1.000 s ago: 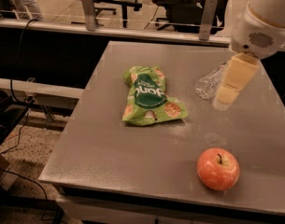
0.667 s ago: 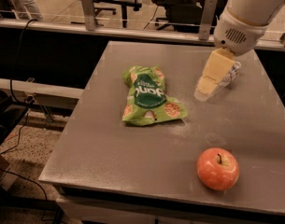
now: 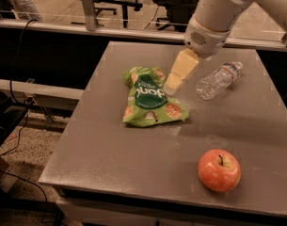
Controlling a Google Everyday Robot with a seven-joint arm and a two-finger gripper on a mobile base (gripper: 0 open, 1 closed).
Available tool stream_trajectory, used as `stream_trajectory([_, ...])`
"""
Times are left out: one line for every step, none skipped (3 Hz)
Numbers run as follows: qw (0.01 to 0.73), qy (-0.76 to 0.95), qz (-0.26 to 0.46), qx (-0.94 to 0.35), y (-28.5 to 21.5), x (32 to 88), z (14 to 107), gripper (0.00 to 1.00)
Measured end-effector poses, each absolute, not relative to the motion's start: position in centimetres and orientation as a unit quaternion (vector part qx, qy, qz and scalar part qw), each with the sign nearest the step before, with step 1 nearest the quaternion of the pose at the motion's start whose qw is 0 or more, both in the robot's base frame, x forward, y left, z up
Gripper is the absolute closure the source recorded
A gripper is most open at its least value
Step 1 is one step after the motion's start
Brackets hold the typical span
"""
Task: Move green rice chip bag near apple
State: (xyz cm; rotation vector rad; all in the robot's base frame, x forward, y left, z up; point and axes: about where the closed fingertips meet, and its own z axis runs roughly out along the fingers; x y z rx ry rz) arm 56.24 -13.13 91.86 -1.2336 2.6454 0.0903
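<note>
Grey and dull, the worktop (image 3: 110, 164) fills most of what we see, and it carries three things, all but one well apart from its front edge. Over its far side reaches our white arm (image 3: 218, 8), coming in from the upper right and slanting down to the left. At its end the cream-coloured claw (image 3: 171, 88) points down at the worktop, its tip just beside the right edge of the green rice chip bag (image 3: 150, 98); whether it touches the bag we cannot tell, and whether the claw is released or clenched we cannot tell either, though it grasps nothing that we can make out. The bag lies flat and crinkled left of the middle, its dark green label facing up. To the right of the claw a clear plastic water bottle (image 3: 218, 79) lies on its side, cap toward the far right. Nearest the front, on the right, sits the apple (image 3: 219, 170), stem up, well apart from the bag.
</note>
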Motion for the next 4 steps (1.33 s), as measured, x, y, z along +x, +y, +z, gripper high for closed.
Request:
stream_trajectory([0.109,0.912,0.036,-0.394,-10.8,57.4,90.8,0.00])
stream_trajectory([0.104,0.920,0.046,-0.376,-8.1,58.3,90.0,0.00])
stream_trajectory([0.095,0.926,0.057,-0.361,-5.9,58.7,89.3,0.00])
stream_trajectory([0.085,0.931,0.065,-0.348,-4.2,58.8,88.7,0.00])
